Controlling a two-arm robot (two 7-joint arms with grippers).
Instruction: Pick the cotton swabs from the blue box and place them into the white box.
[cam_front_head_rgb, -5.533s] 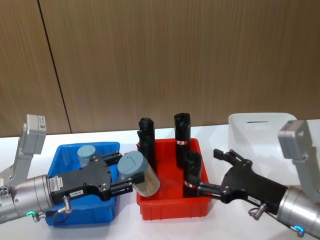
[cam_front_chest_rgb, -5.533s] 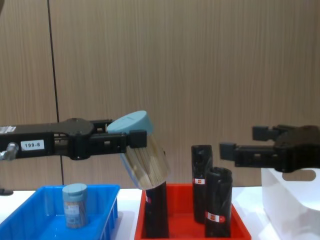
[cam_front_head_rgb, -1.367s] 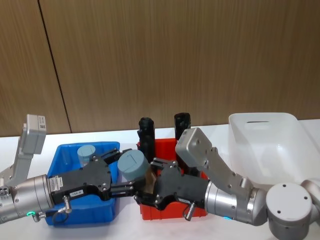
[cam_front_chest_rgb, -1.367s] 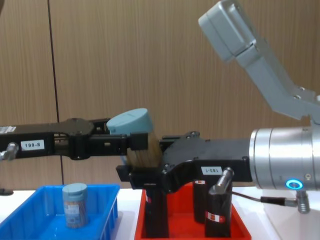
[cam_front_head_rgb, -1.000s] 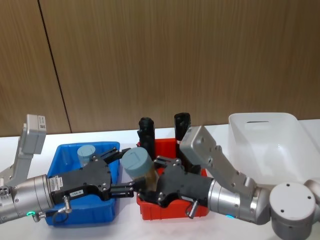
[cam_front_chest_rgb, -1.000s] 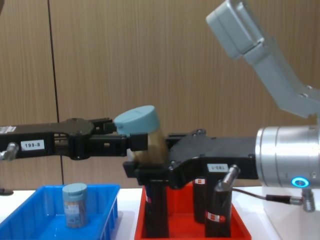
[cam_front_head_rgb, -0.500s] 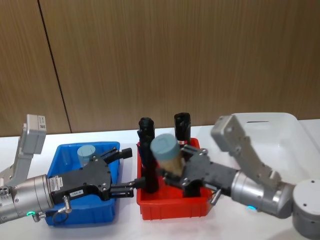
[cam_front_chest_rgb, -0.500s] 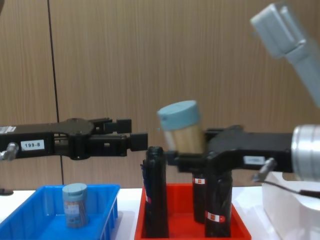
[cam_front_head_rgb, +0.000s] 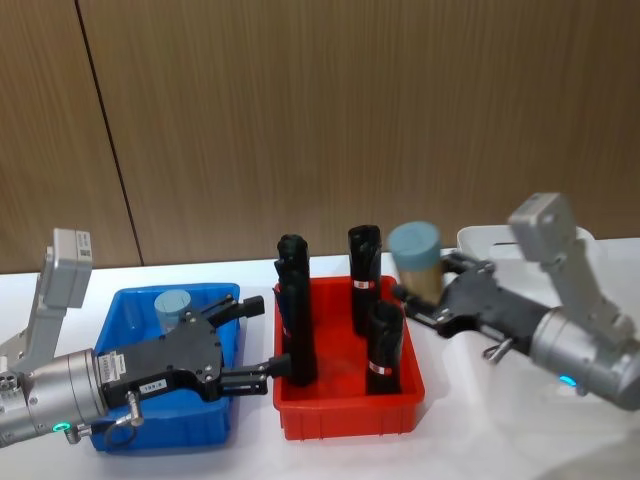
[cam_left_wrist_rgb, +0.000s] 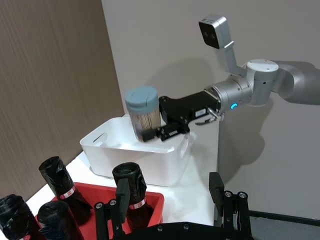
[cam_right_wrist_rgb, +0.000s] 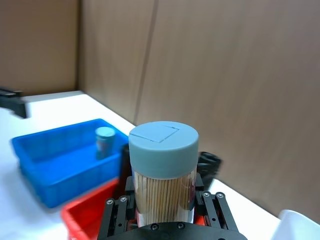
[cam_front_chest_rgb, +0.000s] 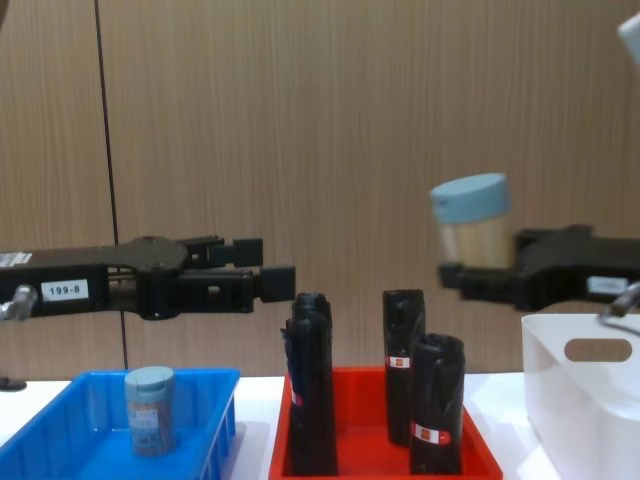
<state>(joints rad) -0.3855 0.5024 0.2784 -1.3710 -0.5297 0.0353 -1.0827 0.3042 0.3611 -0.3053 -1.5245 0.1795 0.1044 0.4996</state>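
With right gripper (cam_front_head_rgb: 420, 292), centre right of head view, clamped low around one jar of cotton swabs (cam_front_head_rgb: 415, 255), carry over the white box (cam_front_head_rgb: 480, 238) at right edge, clear its rim, lower inside before releasing. Leave blue box (cam_front_head_rgb: 130, 310), lower left, alone. Keep left gripper (cam_front_head_rgb: 262, 337), spread empty beside it, parked near the second jar (cam_front_head_rgb: 173, 307). Held jar upright, lid above the fingers, just short of the white rim.

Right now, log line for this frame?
right gripper shut on jar, near white box | left gripper open, empty | second jar in blue box
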